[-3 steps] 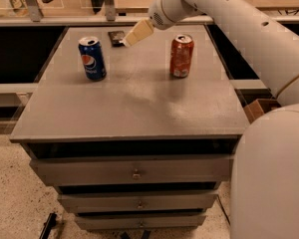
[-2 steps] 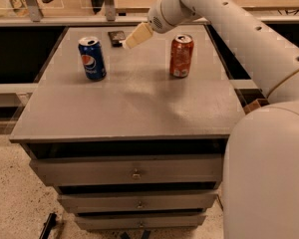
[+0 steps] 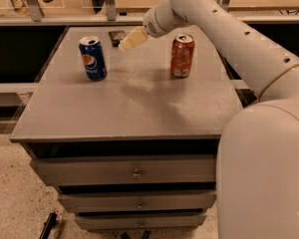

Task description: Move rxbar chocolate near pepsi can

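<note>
Gripper (image 3: 130, 40) hovers upper centre, just right of chocolate bar (image 3: 116, 36); apart or together, cannot tell. Pepsi can (image 3: 92, 58) stands lower left of the bar.

I see a red-orange soda can (image 3: 182, 56) upright on the grey counter (image 3: 139, 113), right of centre, toward the far edge. Gripper (image 3: 132, 39) hangs over the counter's far side, left of that can. Three drawers (image 3: 134, 172) stacked under the top. Speckled floor (image 3: 12, 198) below, dark strip (image 3: 49, 225) lying by the base.
</note>
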Motion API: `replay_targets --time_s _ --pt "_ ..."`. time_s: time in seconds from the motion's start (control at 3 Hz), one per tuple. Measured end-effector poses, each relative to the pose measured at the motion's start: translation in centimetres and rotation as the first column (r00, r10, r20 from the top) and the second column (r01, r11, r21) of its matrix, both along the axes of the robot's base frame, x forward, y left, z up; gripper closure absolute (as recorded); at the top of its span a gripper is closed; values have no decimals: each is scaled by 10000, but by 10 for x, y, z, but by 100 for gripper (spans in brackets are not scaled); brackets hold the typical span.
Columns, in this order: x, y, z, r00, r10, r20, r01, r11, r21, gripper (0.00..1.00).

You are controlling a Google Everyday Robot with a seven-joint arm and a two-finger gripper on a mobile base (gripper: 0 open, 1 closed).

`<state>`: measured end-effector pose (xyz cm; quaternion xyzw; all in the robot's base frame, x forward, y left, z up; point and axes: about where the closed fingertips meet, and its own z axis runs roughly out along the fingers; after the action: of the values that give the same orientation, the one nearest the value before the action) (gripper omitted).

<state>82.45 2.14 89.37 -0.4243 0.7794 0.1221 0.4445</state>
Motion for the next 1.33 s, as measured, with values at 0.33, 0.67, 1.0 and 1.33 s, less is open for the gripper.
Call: replay_targets --time_s 0.33,0.67,1.0,1.33 --pt "6 9 -4 9992 -363 137 369 9982 -475 0" --pt "13 17 -11 9974 -714 90 719 9901 -1202 0" --pt "21 25 -20 9959 -895 -108 866 9831 -1614 0" --pt "28 30 -25 9934 -1105 -315 1034 9792 -1747 0"
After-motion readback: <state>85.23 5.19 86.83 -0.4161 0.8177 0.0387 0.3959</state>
